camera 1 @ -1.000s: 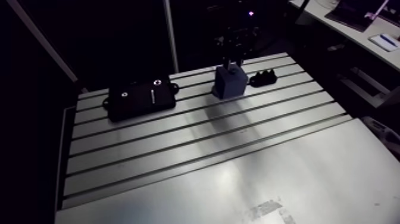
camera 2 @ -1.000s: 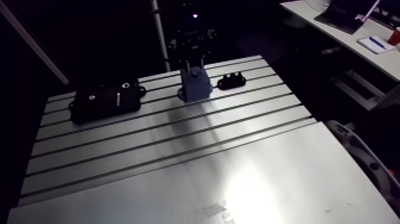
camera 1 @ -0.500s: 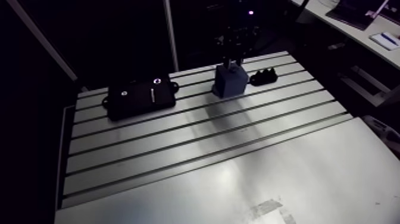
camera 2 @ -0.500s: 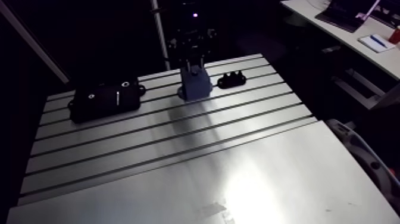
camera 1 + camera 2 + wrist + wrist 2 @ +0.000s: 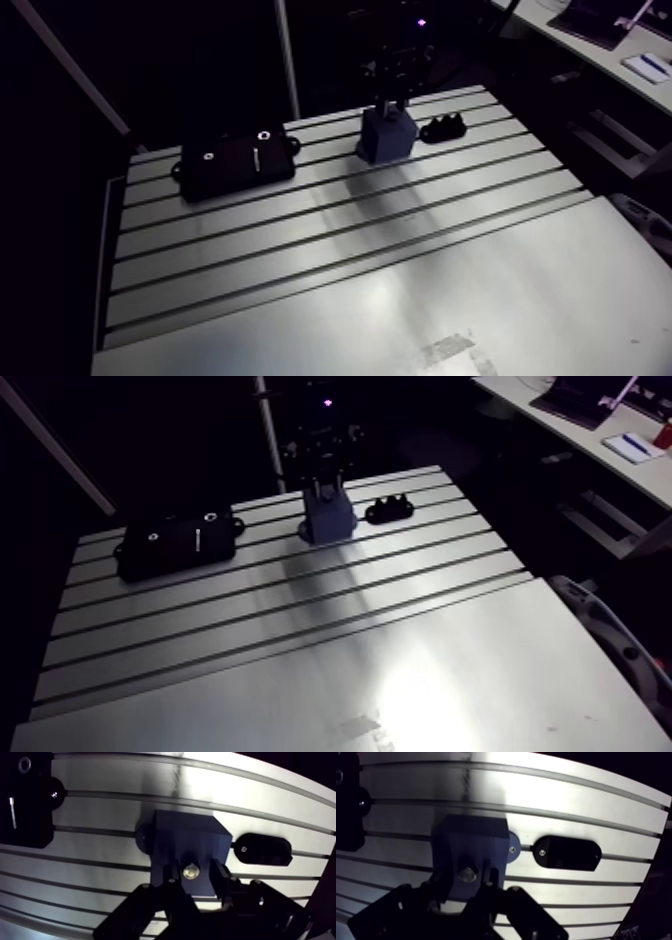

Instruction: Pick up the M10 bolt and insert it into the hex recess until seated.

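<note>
– On the slotted aluminium worktop (image 5: 330,250), what is found at the left in the arm view?
– A flat black rectangular plate (image 5: 238,163) is laid there across the slots, with two small pale rings seen on its top face.
– And further along?
– A dark blue block (image 5: 386,140) is stood upright near the far edge, well apart from the plate. The black two-fingered hand (image 5: 193,869) is held straight above it.
– Where is the task's thing seen?
– In the wrist view the M10 bolt (image 5: 190,871) is shown as a round, pale metal end set in the block's top face, near the middle. Whether it is fully seated cannot be told, and the outline of the recess cannot be made out.
– How is the hand set?
– Its fingers (image 5: 170,883) are parted a little, one on each side of the bolt's end, and a strip of blue is seen between each finger and the metal. Nothing is gripped.
– What is placed at the right?
– A small black oblong piece (image 5: 444,128) is laid just beside the block. In the wrist view one small screw head is seen at its end nearer the block.
</note>
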### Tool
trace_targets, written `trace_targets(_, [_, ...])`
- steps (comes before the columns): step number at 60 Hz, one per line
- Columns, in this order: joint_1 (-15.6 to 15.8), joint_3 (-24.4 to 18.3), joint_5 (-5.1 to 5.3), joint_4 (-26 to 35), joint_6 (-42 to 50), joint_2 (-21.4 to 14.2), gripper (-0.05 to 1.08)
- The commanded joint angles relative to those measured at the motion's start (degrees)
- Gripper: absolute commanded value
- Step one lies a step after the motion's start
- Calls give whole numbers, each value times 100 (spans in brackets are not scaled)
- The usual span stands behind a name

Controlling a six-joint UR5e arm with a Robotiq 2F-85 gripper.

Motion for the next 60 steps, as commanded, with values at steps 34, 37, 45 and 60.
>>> trace_targets(34, [9, 36, 0, 0, 2, -8, 57])
trace_targets(37, [9, 36, 0, 0, -5, -8, 57])
trace_targets(45, [9, 36, 0, 0, 3, -8, 57])
trace_targets(60, [9, 45, 0, -9, 3, -8, 60])
